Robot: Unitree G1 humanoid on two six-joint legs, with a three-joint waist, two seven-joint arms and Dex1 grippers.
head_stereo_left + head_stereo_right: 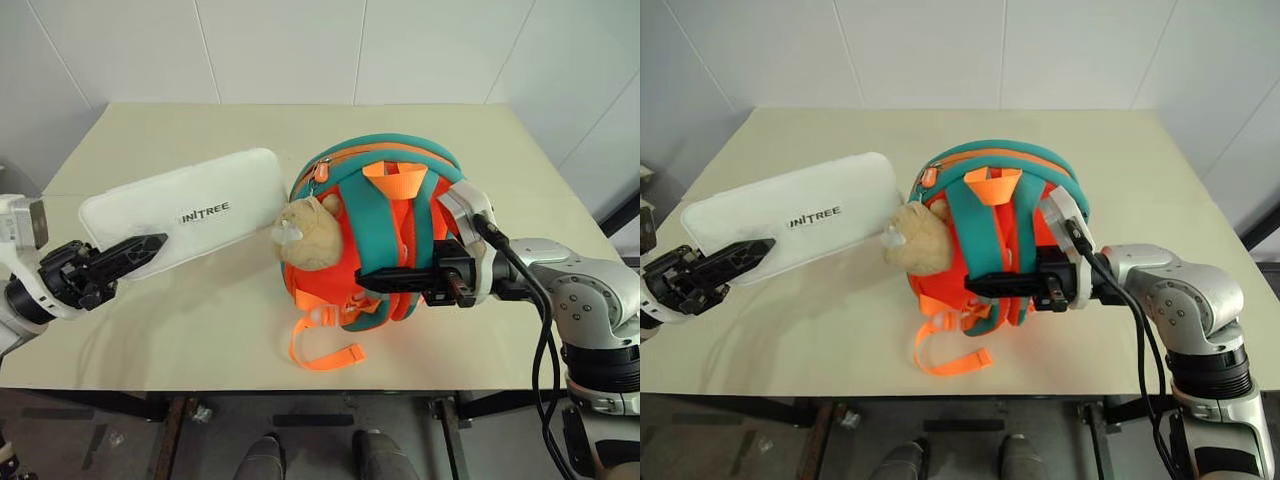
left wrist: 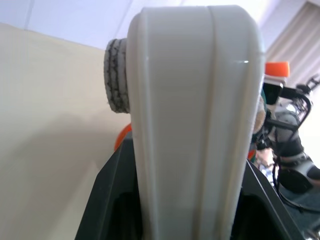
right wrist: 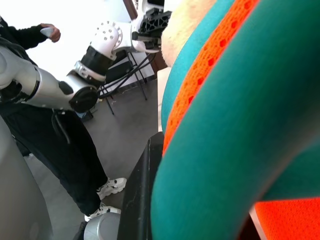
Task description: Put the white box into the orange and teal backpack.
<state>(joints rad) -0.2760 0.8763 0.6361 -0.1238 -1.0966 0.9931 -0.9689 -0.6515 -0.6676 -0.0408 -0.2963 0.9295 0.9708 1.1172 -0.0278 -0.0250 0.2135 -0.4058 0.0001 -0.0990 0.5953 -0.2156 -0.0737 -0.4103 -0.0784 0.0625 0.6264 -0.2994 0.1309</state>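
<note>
white box (image 1: 190, 208) smooth, rounded | orange and teal backpack (image 1: 385, 225) padded, domed

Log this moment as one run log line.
left pincer: gripping white box end, raised | right pincer: shut on orange and teal backpack strap | box not yet in backpack

A: Where did we have room on the tabletop (image 1: 480, 330)?

B: The whole far strip by the wall was bare, and so was the near edge on our left. The right side beyond the orange and teal backpack (image 1: 385, 240) was open too.

A: And what blocked us?

B: The white box (image 1: 185, 208) slanted across the left half, its end just beside the plush toy (image 1: 308, 233), so we saw almost no gap between them. An orange strap (image 1: 322, 345) trailed toward the near edge.
</note>
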